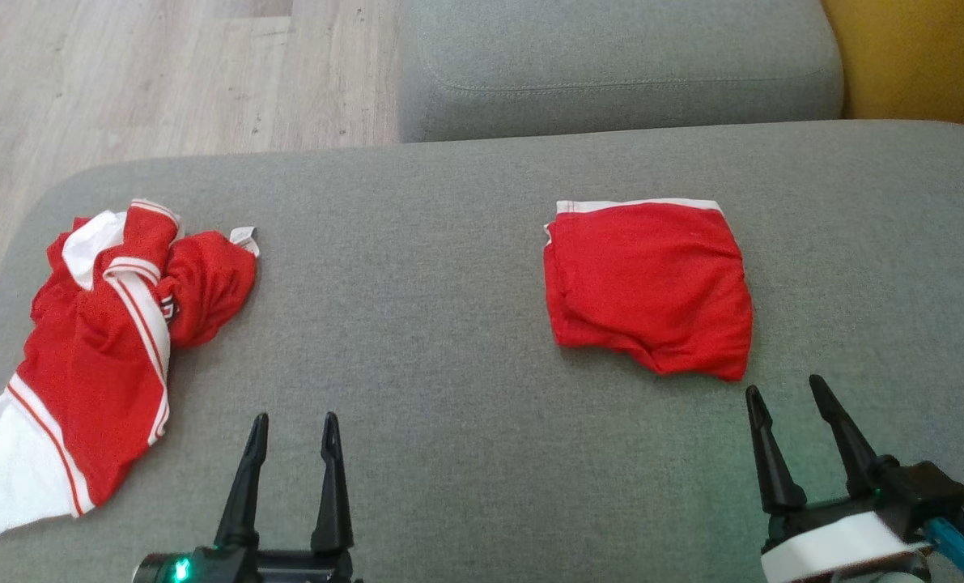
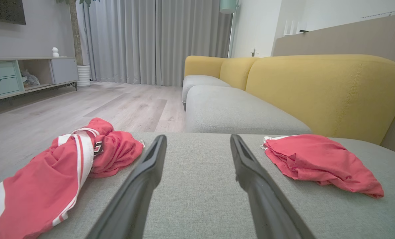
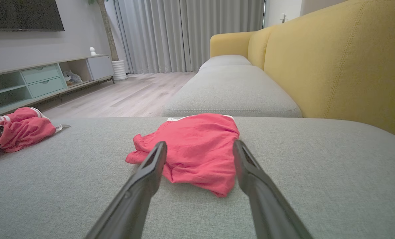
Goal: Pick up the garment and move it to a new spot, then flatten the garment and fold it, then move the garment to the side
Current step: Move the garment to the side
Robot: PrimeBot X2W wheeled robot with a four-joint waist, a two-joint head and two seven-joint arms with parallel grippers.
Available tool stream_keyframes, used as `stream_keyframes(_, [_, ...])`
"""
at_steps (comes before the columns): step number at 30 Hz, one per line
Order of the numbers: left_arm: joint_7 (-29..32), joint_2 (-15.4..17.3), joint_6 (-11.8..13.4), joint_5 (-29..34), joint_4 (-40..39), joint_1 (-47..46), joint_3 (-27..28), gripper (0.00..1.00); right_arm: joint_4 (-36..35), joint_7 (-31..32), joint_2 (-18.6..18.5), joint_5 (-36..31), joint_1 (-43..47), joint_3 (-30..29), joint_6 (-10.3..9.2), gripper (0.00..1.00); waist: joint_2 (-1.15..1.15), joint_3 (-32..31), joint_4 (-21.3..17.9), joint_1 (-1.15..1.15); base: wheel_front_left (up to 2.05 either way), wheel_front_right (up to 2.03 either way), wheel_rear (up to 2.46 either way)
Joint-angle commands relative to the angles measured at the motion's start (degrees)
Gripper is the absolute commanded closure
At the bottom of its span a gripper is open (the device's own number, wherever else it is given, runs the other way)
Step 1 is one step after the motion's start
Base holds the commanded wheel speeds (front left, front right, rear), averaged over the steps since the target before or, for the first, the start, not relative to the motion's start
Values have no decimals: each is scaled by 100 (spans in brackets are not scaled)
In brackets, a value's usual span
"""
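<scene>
Head view: a crumpled red-and-white jersey garment (image 1: 101,340) lies at the far left of the grey fabric sofa cushion (image 1: 417,324), its white hem trailing off the near left edge. A folded red cloth bundle (image 1: 651,287) sits right of centre. The left gripper (image 1: 296,417) and right gripper (image 1: 783,386) hover at the near edge, both with fingers spread and empty.

Left wrist view: bare cushion shows between the parted fingers, with the crumpled garment near on the left and the bundle on the right.

Right wrist view: the open fingers point at the bundle, just beyond their tips.

The crumpled piece looks like the one waiting. It is probably light, limp and thin, so it should sag and bunch when lifted. A raised ridge by the white striped band seems the best place to pinch.
</scene>
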Motion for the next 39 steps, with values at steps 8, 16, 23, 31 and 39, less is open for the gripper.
stream_keyframes(8, [-29, -16, -25, 110, -127, -110, 217, 0, -152, -61, -16, -94, -108, 86, -4, 0, 0, 26, -5, 0, 0, 0, 0])
stream_keyframes(16, [-29, -16, -1, 126, -114, -112, 200, 0, -139, -61, -16, -131, -96, 65, -4, 0, 0, 43, 6, 0, 0, 0, 0])
stream_keyframes(23, [-29, -16, 25, 127, -119, -149, 159, 0, -157, -61, -43, -145, -127, 38, -4, 0, 0, 154, 25, 0, 0, 0, 0])
stream_keyframes(31, [-29, -16, 96, 168, -197, -387, 19, 0, -126, -61, -163, -97, -490, -79, -4, 0, 0, 709, 57, 0, 0, 0, 0])
stream_keyframes(39, [-29, -16, 193, 214, -224, -783, -237, 0, 449, -61, -425, 101, -1408, -538, -4, 0, 0, 1437, 101, 0, 0, 0, 0])
